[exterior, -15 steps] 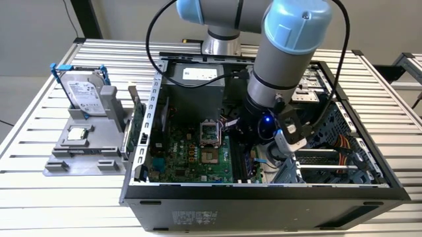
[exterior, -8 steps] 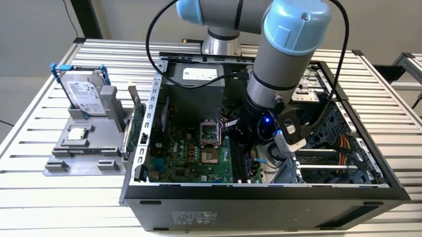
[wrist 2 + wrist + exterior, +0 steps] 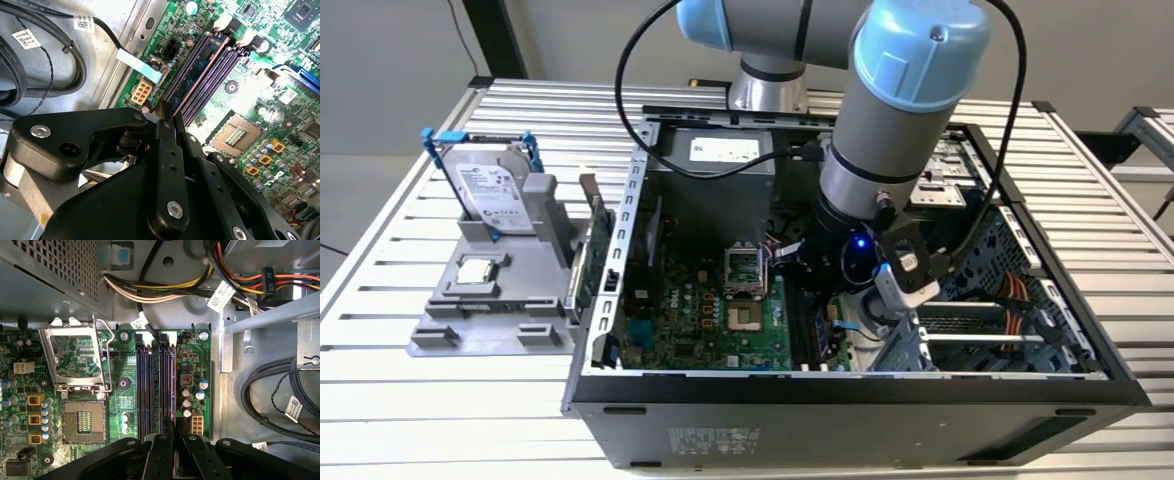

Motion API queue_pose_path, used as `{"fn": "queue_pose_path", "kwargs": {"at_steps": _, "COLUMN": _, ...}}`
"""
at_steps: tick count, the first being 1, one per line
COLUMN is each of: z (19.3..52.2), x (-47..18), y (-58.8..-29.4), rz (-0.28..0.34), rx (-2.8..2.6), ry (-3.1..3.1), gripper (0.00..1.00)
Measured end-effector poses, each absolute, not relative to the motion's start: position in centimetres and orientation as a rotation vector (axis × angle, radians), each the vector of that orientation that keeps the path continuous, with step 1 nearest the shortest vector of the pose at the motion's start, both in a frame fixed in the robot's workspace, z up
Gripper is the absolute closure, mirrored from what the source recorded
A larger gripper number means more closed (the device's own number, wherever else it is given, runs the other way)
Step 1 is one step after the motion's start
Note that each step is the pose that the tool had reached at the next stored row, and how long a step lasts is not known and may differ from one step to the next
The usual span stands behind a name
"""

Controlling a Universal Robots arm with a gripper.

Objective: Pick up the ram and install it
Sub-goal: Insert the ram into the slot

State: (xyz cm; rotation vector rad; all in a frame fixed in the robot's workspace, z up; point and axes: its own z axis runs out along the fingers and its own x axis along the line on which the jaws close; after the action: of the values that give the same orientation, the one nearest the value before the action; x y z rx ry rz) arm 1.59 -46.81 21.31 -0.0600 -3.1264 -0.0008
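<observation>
Over the motherboard's (image 3: 125, 390) memory slots (image 3: 155, 385), the gripper (image 3: 167, 120) clamps its jaws on the ram (image 3: 200, 65), holding it edge-down along a slot for seating.

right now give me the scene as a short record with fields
gripper: down inside the open computer case, over the memory slots
ram: blue stick standing in a slot, in line with the gripper tips
cpu socket: open, empty
hard drive: upright in a grey holder at the exterior view's left
</observation>
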Motion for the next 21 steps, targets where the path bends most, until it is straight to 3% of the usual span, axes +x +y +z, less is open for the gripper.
{"fn": "queue_pose_path", "kwargs": {"at_steps": 20, "z": 20.87, "x": 1.59, "y": -46.82, "rz": -0.016, "rx": -0.060, "ry": -3.126, "gripper": 1.00}}
{"fn": "queue_pose_path", "kwargs": {"at_steps": 21, "z": 20.85, "x": 1.59, "y": -46.80, "rz": -0.017, "rx": -0.060, "ry": -3.126, "gripper": 0.00}}
